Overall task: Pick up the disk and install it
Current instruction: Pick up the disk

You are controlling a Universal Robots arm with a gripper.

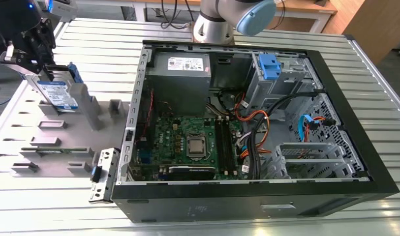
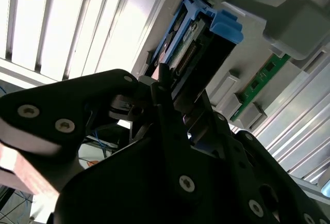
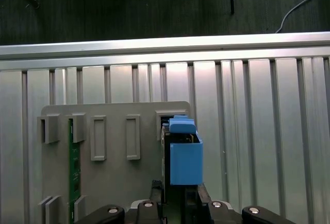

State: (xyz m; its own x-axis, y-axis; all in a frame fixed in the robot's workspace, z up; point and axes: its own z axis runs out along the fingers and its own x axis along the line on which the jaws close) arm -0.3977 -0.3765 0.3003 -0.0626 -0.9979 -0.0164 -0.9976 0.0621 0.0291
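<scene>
Disk (image 1: 57, 94) is standing on edge over the grey fixture plate (image 1: 29, 132), at about ten o'clock from the open computer case (image 1: 357, 162) in the exterior view; its blue-and-white label is facing the camera and its blue side rail is showing along the upper edge; whether its lower edge is touching the plate or hanging just clear of it, I cannot tell. The gripper (image 1: 47, 73) is reaching down onto it from twelve o'clock, its black fingers pinching the drive between them; in the second wrist view the gripper (image 2: 178, 90) is closing on the disk (image 2: 188, 53) from both sides, and in the first wrist view the disk (image 3: 184, 157) is showing its blue handle tab just past the gripper (image 3: 178, 195). A green memory module (image 1: 55, 150) is lying in another slot of the plate, well apart from the drive. Inside the case, the motherboard (image 1: 186, 132) is lying flat; the power supply (image 1: 180, 71) is sitting at twelve o'clock from it, and a blue bracket (image 1: 268, 66) is sitting in the drive bay at about two o'clock. Everything is resting on a slatted aluminium table (image 1: 357, 64).
</scene>
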